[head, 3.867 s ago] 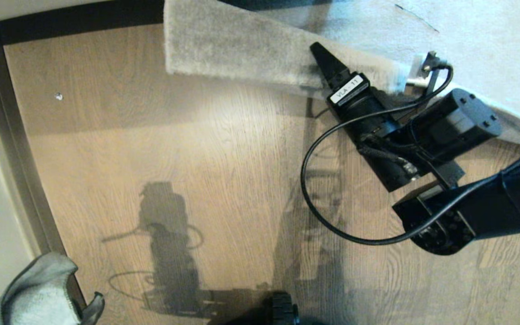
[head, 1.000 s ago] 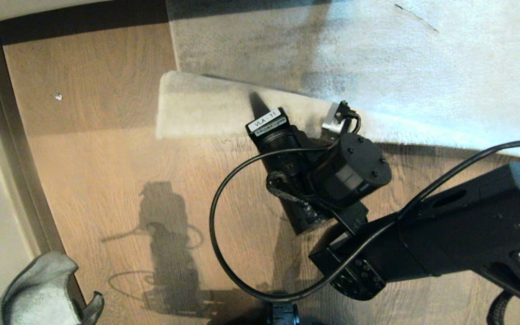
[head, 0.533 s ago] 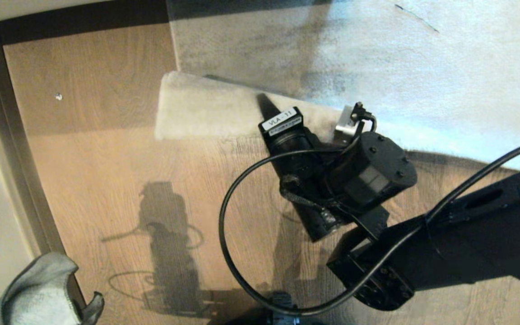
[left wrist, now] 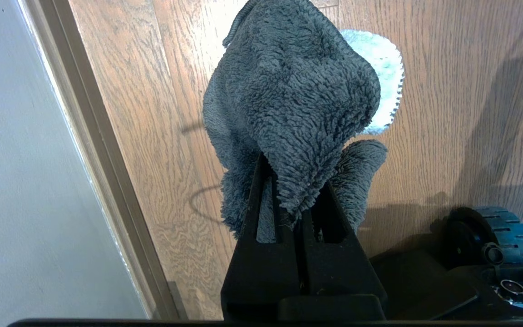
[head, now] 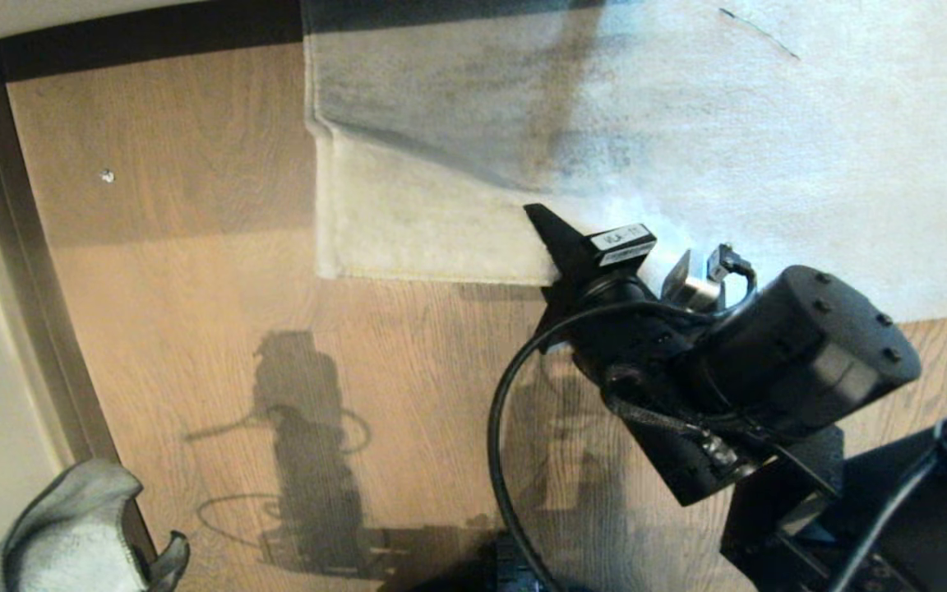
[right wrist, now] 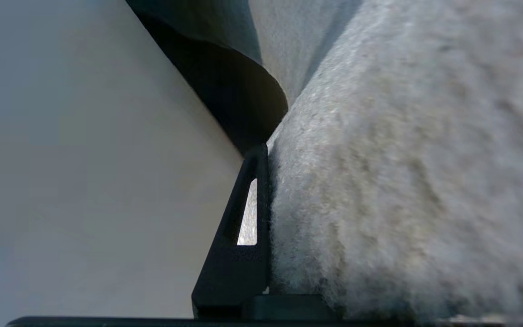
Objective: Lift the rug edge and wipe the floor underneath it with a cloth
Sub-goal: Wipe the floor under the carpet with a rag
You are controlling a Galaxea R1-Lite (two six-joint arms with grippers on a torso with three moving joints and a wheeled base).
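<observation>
Right gripper (head: 560, 247) pinching the rug edge (head: 432, 267); cloth (left wrist: 288, 104) held low at the left.

In the head view only one dark finger of the right gripper shows, lying on the pile at the rug's near border; the other is hidden beneath, and the arm is cut off at the lower right corner of the frame. The right wrist view shows its jaws narrowly apart, clamped on the rug edge, pale pile pressed against one finger (right wrist: 239, 254). The rug's left corner lies creased on the floor (head: 194, 312), its underside out of sight. The left gripper (left wrist: 288, 213) is seen only in its wrist view, jaws together on the grey cloth, which hangs over the floor near the skirting strip (left wrist: 102, 159); the head view crops the cloth at its lower left corner.
</observation>
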